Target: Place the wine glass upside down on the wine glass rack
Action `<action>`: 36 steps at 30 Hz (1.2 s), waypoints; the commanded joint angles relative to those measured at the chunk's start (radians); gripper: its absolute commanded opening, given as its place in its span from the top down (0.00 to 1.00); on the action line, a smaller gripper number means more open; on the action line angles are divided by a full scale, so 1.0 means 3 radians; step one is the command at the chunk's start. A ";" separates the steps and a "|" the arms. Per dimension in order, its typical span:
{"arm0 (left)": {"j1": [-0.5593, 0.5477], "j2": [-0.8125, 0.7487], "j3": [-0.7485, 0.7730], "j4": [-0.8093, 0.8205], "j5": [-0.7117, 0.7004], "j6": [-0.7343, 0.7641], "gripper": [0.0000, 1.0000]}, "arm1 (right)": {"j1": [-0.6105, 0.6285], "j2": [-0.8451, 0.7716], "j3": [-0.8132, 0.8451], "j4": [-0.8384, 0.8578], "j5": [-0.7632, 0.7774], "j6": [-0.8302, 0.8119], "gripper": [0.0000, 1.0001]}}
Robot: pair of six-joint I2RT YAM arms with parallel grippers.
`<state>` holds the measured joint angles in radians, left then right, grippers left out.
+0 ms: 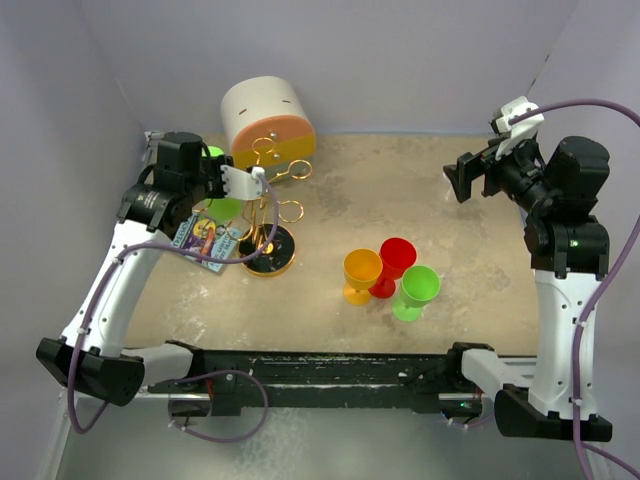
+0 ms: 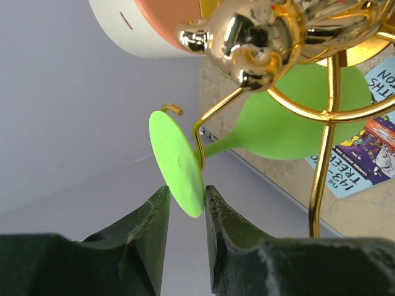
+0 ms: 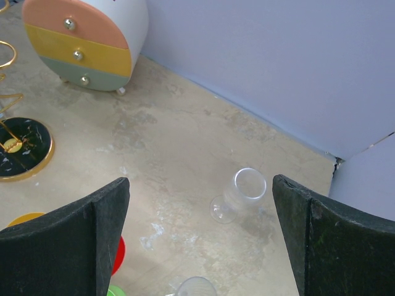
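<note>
A gold wire wine glass rack (image 1: 268, 215) with a round black base stands at the left. A green wine glass (image 1: 222, 208) hangs upside down on its left arm. In the left wrist view the stem sits in a gold hook of the rack (image 2: 253, 43), bowl (image 2: 290, 123) down. The foot (image 2: 176, 160) reaches between my left gripper's (image 2: 187, 197) fingers, which stand a little apart around its edge. The left gripper (image 1: 255, 180) is at the rack's top. My right gripper (image 1: 462, 180) is wide open and empty at the back right.
A cream-and-orange cylinder (image 1: 265, 120) stands behind the rack. A booklet (image 1: 208, 240) lies left of the base. Orange (image 1: 362, 272), red (image 1: 397, 258) and green (image 1: 418, 288) glasses stand mid-table. Two clear glasses (image 3: 241, 194) (image 3: 196, 287) sit below the right gripper. Walls enclose the table.
</note>
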<state>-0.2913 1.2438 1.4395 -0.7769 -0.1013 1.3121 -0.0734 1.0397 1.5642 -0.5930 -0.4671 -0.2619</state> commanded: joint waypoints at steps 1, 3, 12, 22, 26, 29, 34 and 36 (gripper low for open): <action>-0.0012 -0.0127 0.0001 0.0009 0.0010 -0.0113 0.66 | -0.0026 -0.0042 0.0003 0.0131 -0.0091 -0.0009 0.00; -0.0012 -0.0140 0.0010 -0.0009 0.0010 -0.0122 0.64 | -0.0026 -0.0045 0.0001 0.0135 -0.0092 -0.0007 0.00; -0.0011 -0.0216 0.0025 -0.0152 -0.0012 -0.0160 0.52 | -0.0031 -0.0015 -0.0023 0.0146 -0.0091 -0.0007 0.00; -0.0011 -0.0405 0.0160 -0.0351 -0.0080 -0.0460 0.28 | -0.0031 0.0104 0.0106 -0.0258 -0.0087 -0.0357 0.00; -0.0011 -0.0509 0.0231 -0.0358 -0.0088 -0.0784 0.22 | -0.0027 0.0193 0.0200 -0.0577 -0.0257 -0.0569 0.00; -0.0014 -0.0576 0.0317 -0.0331 -0.0045 -0.1131 0.18 | -0.0026 0.0179 0.0169 -0.0633 -0.0346 -0.0611 0.00; 0.0029 -0.0650 0.0365 -0.0171 -0.0074 -0.1796 0.07 | -0.0026 0.0199 0.0165 -0.0854 -0.0214 -0.0720 0.00; 0.0061 -0.0637 0.0379 -0.0081 -0.0164 -0.1981 0.04 | -0.0026 0.0198 0.0144 -0.0901 -0.0041 -0.0772 0.01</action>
<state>-0.2882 1.0607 1.5135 -0.8795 -0.1177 0.9134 -0.0792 1.1057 1.5845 -0.8127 -0.5232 -0.4423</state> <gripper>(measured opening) 0.936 0.998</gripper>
